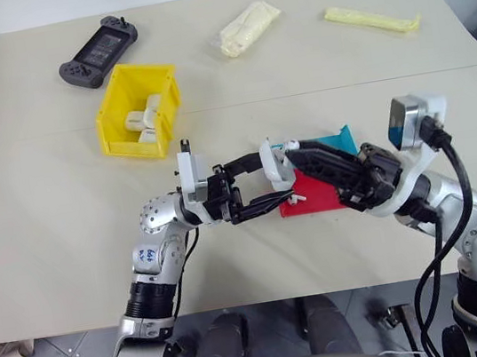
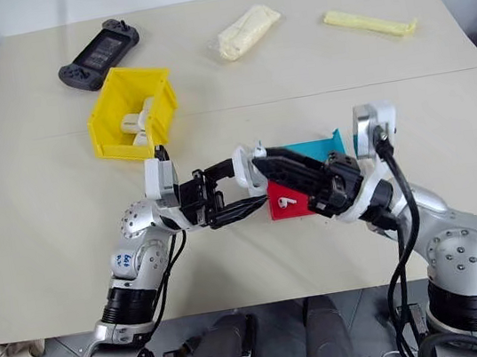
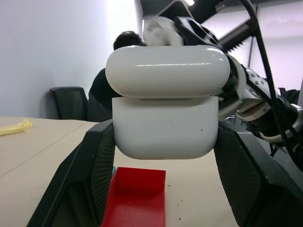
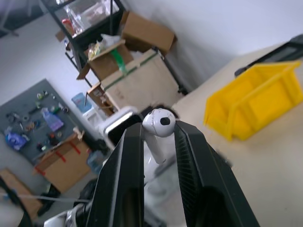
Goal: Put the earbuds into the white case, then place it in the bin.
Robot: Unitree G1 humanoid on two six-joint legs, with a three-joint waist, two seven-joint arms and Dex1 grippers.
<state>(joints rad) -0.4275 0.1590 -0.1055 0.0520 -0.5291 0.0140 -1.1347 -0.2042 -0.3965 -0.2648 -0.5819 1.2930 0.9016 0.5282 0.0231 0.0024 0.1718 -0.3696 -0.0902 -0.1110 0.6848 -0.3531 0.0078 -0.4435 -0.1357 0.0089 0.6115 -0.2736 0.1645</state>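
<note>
While the left gripper clamps the glossy white pebble-shaped charging case between its black fingers, lid hinged open, the right gripper pinches one small white plastic earbud just beside that case. A second earbud lies in the shallow red plastic tray below. The bright yellow rectangular bin stands well apart on the beige table.

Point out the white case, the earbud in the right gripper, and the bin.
white case (image 3: 165, 123): left wrist view, front face of the case body below the lid.
earbud (image 4: 160, 122): right wrist view, rounded head between the fingers.
bin (image 1: 130, 143): left eye view, yellow front wall.
</note>
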